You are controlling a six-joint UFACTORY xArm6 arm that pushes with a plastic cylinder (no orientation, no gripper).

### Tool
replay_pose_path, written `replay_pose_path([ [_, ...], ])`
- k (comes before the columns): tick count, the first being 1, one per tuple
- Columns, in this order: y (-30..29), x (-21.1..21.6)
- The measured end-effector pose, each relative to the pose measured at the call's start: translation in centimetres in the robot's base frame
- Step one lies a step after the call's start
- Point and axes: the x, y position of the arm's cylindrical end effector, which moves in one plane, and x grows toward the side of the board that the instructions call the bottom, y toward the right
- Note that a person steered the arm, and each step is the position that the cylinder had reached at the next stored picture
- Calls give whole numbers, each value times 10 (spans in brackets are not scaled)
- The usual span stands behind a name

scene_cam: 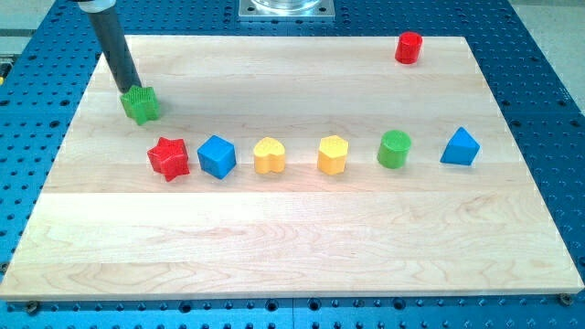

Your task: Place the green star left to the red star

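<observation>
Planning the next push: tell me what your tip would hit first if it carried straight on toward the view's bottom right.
My tip sits at the green star's upper-left edge, apparently touching it, so the green star comes first. Beyond it on that line lies roughly the red star, though depth is hard to judge from this single view.

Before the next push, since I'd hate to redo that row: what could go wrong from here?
1. My tip sits at the top-left edge of the green star. An off-centre push may make it spin or slip aside.
2. The red star lies just below and right of the green star, so a push down the view may knock it into the blue cube.
3. The board's left edge is near; overshooting left risks losing the star.
</observation>
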Motion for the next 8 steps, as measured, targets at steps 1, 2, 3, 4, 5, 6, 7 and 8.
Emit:
replay_pose_path([
  [1,1,43],
  [2,6,81],
  [3,1,37],
  [4,24,13],
  [5,36,41],
  [6,25,72],
  [7,16,99],
  [8,-2,109],
])
